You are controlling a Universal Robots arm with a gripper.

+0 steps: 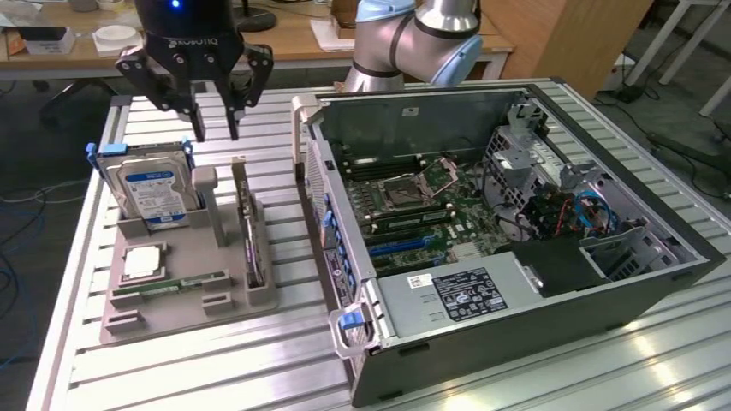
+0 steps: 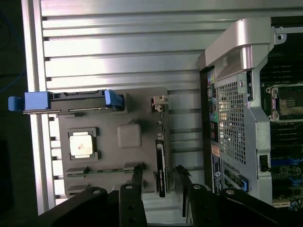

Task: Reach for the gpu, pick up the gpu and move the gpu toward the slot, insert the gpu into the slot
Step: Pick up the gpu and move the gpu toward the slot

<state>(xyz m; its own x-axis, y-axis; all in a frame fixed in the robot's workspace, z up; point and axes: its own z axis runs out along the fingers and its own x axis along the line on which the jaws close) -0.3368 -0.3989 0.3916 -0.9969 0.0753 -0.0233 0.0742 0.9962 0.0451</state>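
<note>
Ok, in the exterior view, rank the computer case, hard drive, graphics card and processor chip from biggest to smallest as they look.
1. The computer case, by far.
2. The hard drive, standing upright.
3. The graphics card and the processor chip: unsure. The card stands edge-on, so it looks longer but is only a thin strip.

Robotics lab or workshop, slatted aluminium tabletop (image 1: 228, 364), opened computer tower (image 1: 537, 342), grey fixture tray (image 1: 171, 321) of spare parts, wooden desks (image 1: 286, 43) behind, cables (image 1: 17, 199) on floor
</note>
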